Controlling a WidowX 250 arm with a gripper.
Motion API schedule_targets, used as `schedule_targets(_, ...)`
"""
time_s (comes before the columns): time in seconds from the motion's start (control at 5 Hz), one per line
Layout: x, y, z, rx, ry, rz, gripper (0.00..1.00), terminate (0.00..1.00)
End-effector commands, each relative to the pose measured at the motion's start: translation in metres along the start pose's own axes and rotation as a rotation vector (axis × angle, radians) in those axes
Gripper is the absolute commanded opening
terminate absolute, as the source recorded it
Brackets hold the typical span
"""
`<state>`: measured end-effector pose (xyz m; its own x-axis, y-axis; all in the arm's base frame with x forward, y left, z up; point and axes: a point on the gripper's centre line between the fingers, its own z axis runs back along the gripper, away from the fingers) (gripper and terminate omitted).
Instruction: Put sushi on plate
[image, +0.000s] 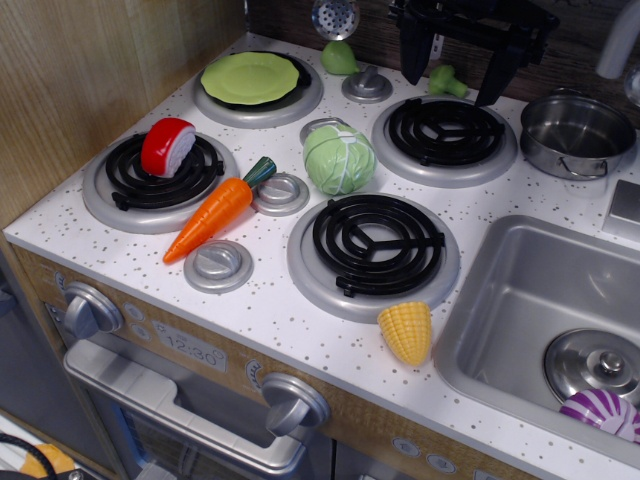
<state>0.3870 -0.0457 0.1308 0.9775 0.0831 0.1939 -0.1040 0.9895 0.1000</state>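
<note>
The sushi (167, 146), red on top with a white underside, rests on the front left burner (160, 180). The flat light-green plate (250, 77) lies on the back left burner. My black gripper (458, 68) hangs open and empty at the back, above the back right burner, far to the right of both the sushi and the plate.
An orange carrot (212, 215) lies beside the sushi's burner. A pale-green cabbage (339, 158) sits mid-stove. A yellow corn (406, 332) lies near the front edge. A steel pot (577, 133) stands back right. The sink (540, 300) holds a lid and a purple-striped toy. A wooden wall runs along the left.
</note>
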Motion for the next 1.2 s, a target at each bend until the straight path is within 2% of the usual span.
schedule_targets(0.0,0.0,0.0,0.0,0.0,0.0,0.0,1.0,0.0)
schedule_targets(0.4,0.011,0.091,-0.011,0.219,-0.05,0.078,1.0,0.0)
schedule_targets(0.6,0.002,0.14,-0.022,0.242,-0.042,0.127,1.0,0.0)
schedule_targets(0.8,-0.005,0.181,-0.03,0.253,-0.056,0.109,1.0,0.0)
schedule_targets(1.0,-0.014,0.203,-0.034,0.292,-0.069,0.105,1.0,0.0)
